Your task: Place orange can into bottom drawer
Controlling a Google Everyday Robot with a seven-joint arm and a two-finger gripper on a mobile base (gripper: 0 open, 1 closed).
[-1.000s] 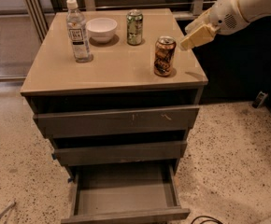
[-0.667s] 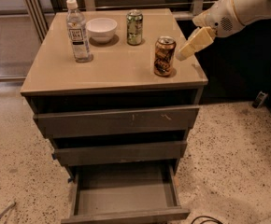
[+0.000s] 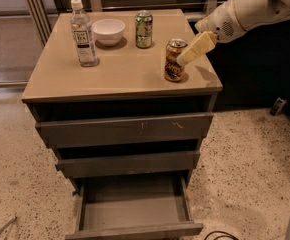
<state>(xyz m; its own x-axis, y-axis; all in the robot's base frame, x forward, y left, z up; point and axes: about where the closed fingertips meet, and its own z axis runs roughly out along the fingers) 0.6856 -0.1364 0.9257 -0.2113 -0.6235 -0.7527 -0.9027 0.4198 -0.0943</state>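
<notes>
The orange can (image 3: 175, 60) stands upright near the right front of the tan cabinet top (image 3: 120, 69). My gripper (image 3: 192, 50) comes in from the upper right on a white arm, and its cream fingers (image 3: 199, 45) reach down to the can's right side at its top. The bottom drawer (image 3: 132, 206) is pulled out below the two upper drawers, and its inside is bare.
A green can (image 3: 144, 29), a white bowl (image 3: 108, 31) and a clear water bottle (image 3: 83, 34) stand at the back of the top. The upper drawer (image 3: 125, 130) and middle drawer (image 3: 127, 164) stick out a little. Speckled floor surrounds the cabinet.
My gripper has moved down and to the left, from beside the can's upper right to right against its top.
</notes>
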